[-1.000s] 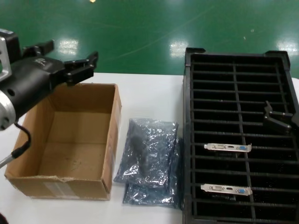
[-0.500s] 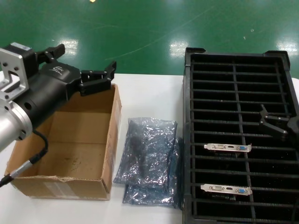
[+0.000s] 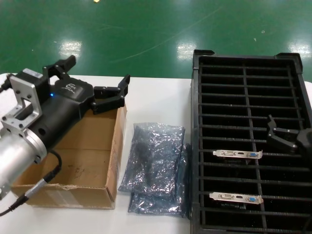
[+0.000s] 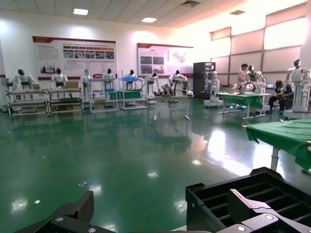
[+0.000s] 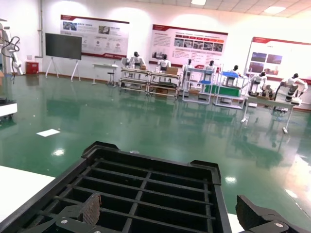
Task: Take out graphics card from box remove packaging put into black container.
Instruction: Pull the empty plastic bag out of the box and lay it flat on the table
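Observation:
The brown box [image 3: 92, 146] stands at the table's left, partly covered by my left arm. My left gripper [image 3: 97, 78] hovers open above the box's far right corner, holding nothing; in the left wrist view the left gripper [image 4: 165, 216] faces the floor and a corner of the black container [image 4: 214, 199]. Two crinkly grey packaging bags [image 3: 153, 156] [image 3: 161, 200] lie overlapping between the box and the black container [image 3: 195, 146]. Two graphics cards [image 3: 238, 154] [image 3: 236, 198] stand in its near slots. My right gripper [image 3: 270, 127] hangs open over the crate's right column, above its ribs [image 5: 146, 187].
The white table [image 3: 156, 102] ends at a green floor [image 3: 146, 34] behind it. The crate fills the right side. Bare table shows between the box's far end and the crate. Far off in the wrist views stand racks, tables and other robots.
My left arm has swung right and nearer, so it now covers the box's left and far side. The right gripper has drifted slightly left and nearer over the crate.

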`<state>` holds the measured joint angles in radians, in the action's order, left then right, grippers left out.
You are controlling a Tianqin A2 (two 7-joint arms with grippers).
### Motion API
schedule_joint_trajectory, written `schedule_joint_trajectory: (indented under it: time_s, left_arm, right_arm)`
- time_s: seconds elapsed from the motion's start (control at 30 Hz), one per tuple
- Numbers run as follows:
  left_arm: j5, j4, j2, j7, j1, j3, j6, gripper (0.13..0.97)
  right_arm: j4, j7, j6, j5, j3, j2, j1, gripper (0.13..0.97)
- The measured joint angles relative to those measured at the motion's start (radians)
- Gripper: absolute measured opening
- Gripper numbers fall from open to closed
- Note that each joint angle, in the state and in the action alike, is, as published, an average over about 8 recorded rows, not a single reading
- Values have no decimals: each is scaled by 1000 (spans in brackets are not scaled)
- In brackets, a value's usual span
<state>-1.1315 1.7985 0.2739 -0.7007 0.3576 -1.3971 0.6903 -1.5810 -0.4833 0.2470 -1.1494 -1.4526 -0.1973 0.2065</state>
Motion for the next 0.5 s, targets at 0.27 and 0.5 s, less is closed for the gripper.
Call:
schedule_joint_trajectory:
  time_s: [0.27,0.5]
  left_arm:
    - [-110,-33,4,115,-59,-33,-114,966]
    - [-206,-61,8,216,-110,-63,-212,966]
  right_arm:
    - [-3,79,-41,-107,-24,-17,-34,966]
    - [-6,148,-76,-200,-45,-32,-64,966]
